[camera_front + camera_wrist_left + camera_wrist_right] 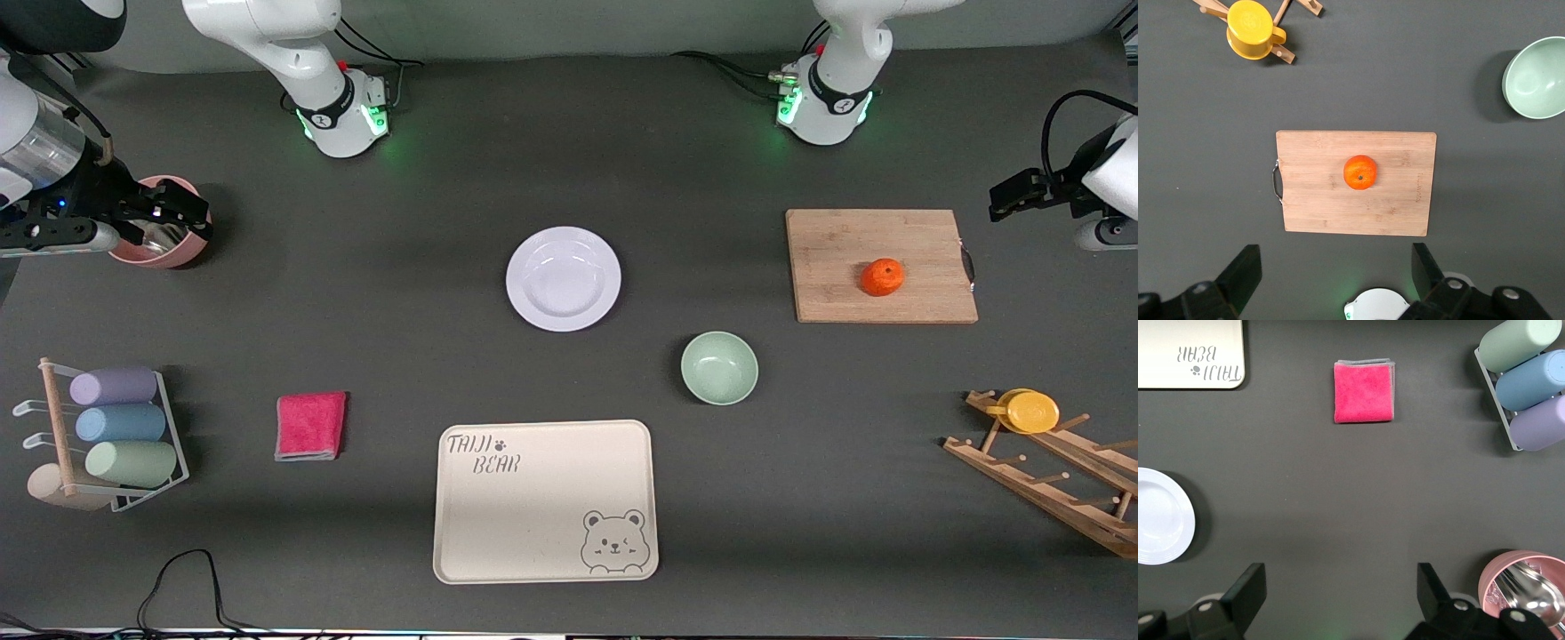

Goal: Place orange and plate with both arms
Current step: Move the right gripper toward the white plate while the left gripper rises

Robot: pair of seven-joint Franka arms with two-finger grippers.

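Note:
The orange (882, 276) lies on a wooden cutting board (836, 267) toward the left arm's end of the table. It also shows in the left wrist view (1360, 172). The white plate (563, 278) lies bare at the table's middle, and its edge shows in the right wrist view (1158, 517). My left gripper (1013, 197) is up in the air beside the board, open and empty (1335, 257). My right gripper (178, 212) is up over a pink bowl (164, 253) at the right arm's end, open and empty (1340, 577).
A mint-green bowl (719, 367) and a cream bear-printed tray (544, 502) lie nearer the camera than the plate. A pink cloth (310, 425) and a rack of pastel cups (116, 427) sit toward the right arm's end. A yellow cup (1031, 411) hangs on a wooden rack (1049, 480).

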